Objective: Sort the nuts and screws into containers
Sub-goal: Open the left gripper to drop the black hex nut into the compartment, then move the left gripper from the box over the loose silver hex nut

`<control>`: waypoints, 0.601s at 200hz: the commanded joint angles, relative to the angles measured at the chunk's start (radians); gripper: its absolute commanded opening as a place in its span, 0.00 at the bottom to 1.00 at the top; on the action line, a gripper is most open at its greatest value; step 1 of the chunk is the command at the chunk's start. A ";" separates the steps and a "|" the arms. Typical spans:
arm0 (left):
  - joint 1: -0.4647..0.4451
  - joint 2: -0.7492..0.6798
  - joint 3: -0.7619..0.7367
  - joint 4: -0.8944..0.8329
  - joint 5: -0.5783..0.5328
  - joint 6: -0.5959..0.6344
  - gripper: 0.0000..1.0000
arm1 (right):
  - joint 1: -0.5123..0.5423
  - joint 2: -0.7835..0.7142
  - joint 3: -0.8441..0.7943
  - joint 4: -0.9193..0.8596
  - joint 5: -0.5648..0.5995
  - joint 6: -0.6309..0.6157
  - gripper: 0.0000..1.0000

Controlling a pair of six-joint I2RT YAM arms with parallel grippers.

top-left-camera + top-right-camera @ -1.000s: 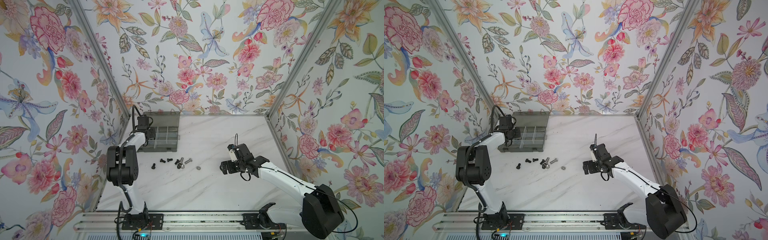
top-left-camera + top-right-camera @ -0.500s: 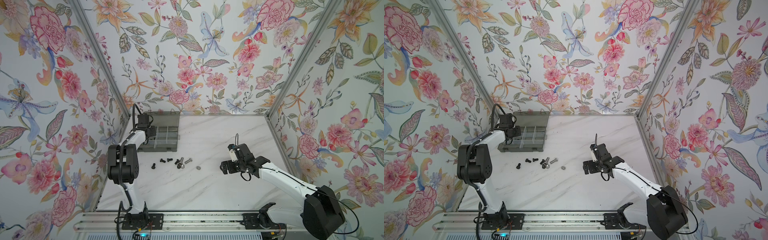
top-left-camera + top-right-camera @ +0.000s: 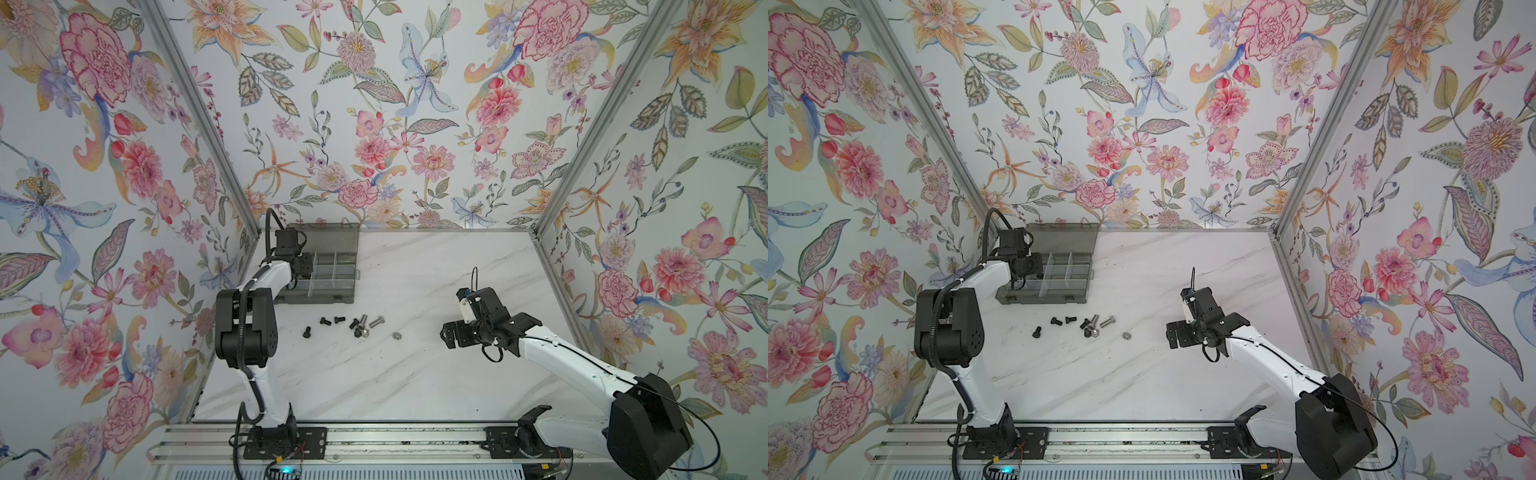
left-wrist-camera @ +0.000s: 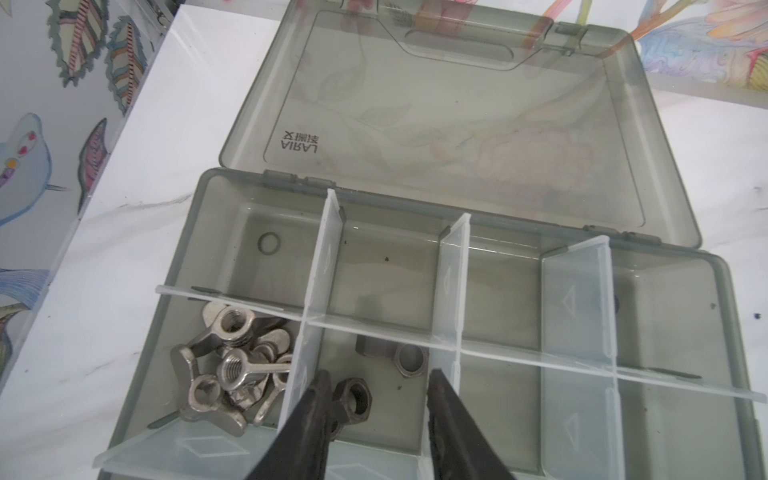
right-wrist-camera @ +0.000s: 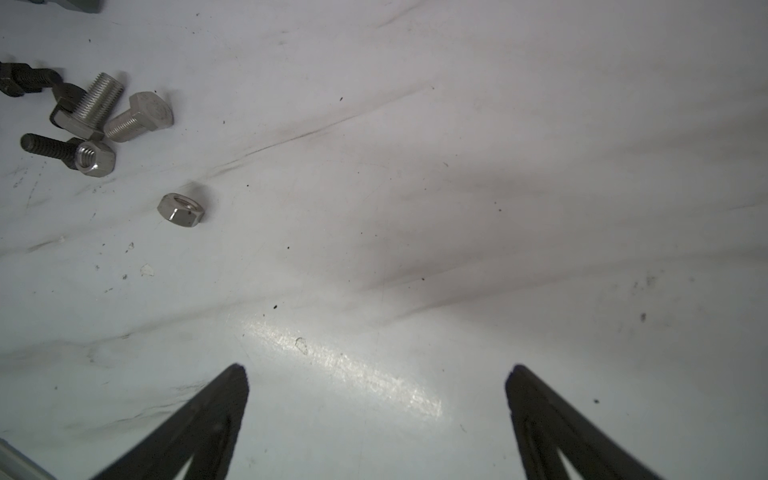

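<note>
Left arm (image 3: 272, 272): rises from its base at the near edge, elbow folded high, white forearm reaching toward the far left corner. Left gripper (image 4: 379, 374), seen in both top views (image 3: 1034, 266): pointed forward and down, jaws parted by a moderate gap. Right arm (image 3: 573, 361): stretched low from its base at the near right toward the centre, wrist bent. Right gripper (image 5: 377, 368), also in a top view (image 3: 453, 334): aimed leftward, jaws spread wide.
</note>
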 commanded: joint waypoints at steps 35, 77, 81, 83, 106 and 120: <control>-0.026 -0.230 -0.156 -0.028 0.076 -0.043 0.59 | 0.001 -0.014 -0.009 -0.016 -0.009 0.010 0.99; -0.126 -0.383 -0.328 -0.015 0.076 -0.061 0.64 | 0.004 0.003 -0.002 -0.015 -0.015 0.008 0.99; -0.134 -0.395 -0.342 -0.011 0.081 -0.067 0.64 | 0.003 0.006 0.000 -0.015 -0.017 0.009 0.99; -0.137 -0.401 -0.351 -0.009 0.085 -0.070 0.64 | 0.003 0.007 0.001 -0.015 -0.018 0.009 0.99; -0.182 -0.466 -0.450 0.032 0.120 -0.120 0.66 | 0.011 0.026 0.012 -0.014 -0.019 0.009 0.99; -0.213 -0.508 -0.505 0.058 0.117 -0.150 0.67 | 0.015 0.035 0.018 -0.014 -0.019 0.009 0.99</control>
